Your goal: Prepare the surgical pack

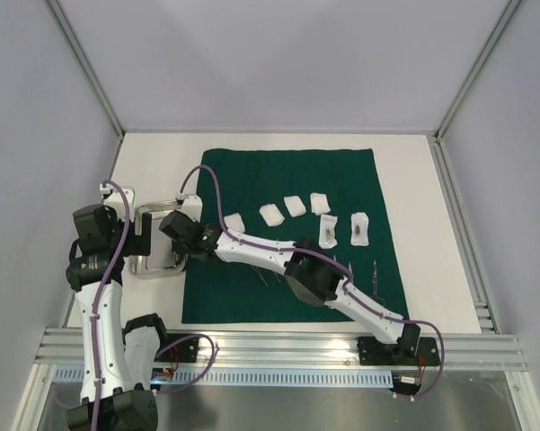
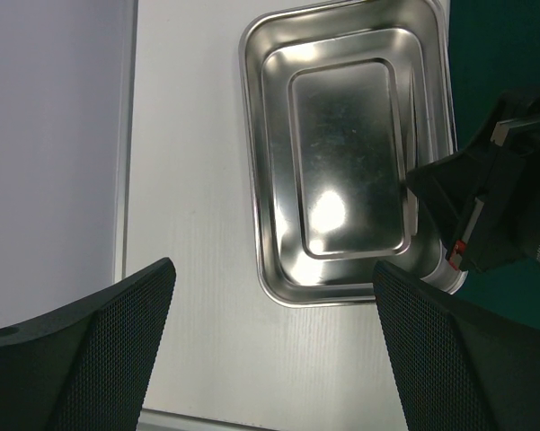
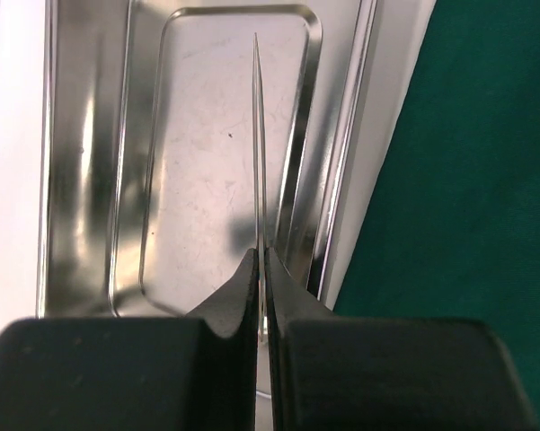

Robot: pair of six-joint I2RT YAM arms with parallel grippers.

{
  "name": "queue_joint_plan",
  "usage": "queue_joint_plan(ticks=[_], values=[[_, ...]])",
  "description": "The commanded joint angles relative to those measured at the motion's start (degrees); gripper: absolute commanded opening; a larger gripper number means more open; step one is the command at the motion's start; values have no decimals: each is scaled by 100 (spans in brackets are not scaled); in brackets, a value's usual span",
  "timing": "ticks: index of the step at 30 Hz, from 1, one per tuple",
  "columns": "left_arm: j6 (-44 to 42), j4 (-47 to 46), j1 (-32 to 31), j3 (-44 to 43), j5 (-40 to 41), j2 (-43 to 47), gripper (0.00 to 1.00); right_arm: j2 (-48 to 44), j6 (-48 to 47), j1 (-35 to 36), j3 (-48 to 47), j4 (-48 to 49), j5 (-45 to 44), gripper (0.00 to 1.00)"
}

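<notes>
The dark green drape (image 1: 287, 171) lies flat on the table. The steel tray (image 1: 142, 215) sits just off its left edge and is empty in the left wrist view (image 2: 261, 180) and the right wrist view (image 3: 81, 135). My right gripper (image 3: 261, 260) (image 1: 175, 235) is shut on a slim pointed metal instrument (image 3: 257, 135), seen edge-on, which it holds over the tray floor near the right wall. I cannot tell whether this is forceps or scissors. My left gripper (image 2: 271, 269) (image 1: 130, 241) is open and empty, above the tray's left side. Several white gauze pads (image 1: 271, 214) lie on the drape.
More thin metal instruments lie on the drape near its front edge (image 1: 375, 274) (image 1: 268, 274). My right arm's wrist (image 2: 485, 206) hangs over the tray's right rim. A grey wall runs close along the left; the aluminium frame rail (image 1: 278, 346) spans the near edge.
</notes>
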State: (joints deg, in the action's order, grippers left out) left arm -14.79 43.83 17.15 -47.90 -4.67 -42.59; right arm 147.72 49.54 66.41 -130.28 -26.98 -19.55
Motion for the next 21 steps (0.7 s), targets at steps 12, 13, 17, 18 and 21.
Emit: queue_joint_plan(ticks=[12, 13, 17, 18, 21], values=[[169, -103, 34, -70, -61, 66, 100, 283, 240, 91, -472, -220, -357, 5], [169, -103, 34, -70, -61, 75, 100, 310, 275, 91, -481, -228, -348, 6], [169, -103, 34, -70, -43, 84, 100, 363, 311, 91, -481, -272, -330, 15], [169, -86, 34, -79, -34, 93, 100, 371, 311, 91, -481, -272, -330, 16], [169, -86, 43, -70, -52, 102, 100, 363, 284, 91, -481, -246, -356, 18]])
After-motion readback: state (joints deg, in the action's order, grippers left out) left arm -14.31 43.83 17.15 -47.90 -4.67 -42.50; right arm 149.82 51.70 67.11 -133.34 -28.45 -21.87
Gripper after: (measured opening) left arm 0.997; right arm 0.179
